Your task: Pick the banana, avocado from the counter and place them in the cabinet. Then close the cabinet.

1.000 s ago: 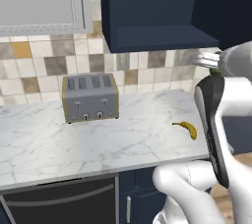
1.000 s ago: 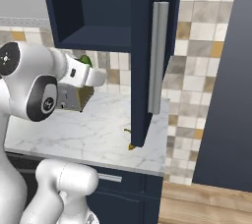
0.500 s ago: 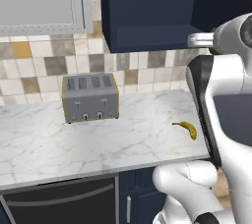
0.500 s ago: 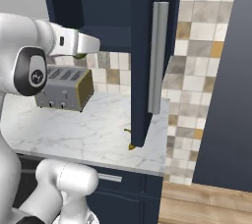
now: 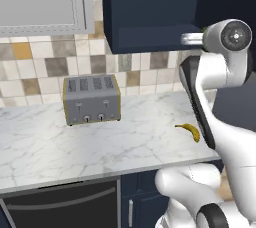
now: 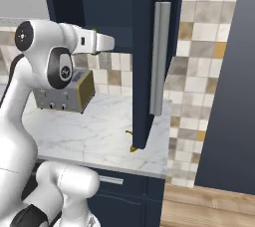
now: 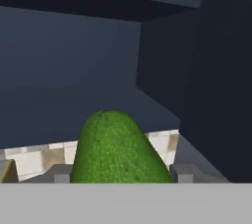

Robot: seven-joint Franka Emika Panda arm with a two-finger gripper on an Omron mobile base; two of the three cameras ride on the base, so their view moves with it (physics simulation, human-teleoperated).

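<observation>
Clearly the gripper [image 7: 118,176] grasps the avocado [image 7: 115,149], raised level with the open cabinet [image 7: 88,90], whose dark interior lies just ahead, so the fruit can go straight in. Well below, the banana [image 5: 190,130] waits on the surface [image 5: 75,142].

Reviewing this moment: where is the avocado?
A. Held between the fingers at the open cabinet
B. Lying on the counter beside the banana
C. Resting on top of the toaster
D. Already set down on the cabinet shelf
A: in the hand view the avocado sits between the fingers, facing the dark cabinet interior.
</observation>
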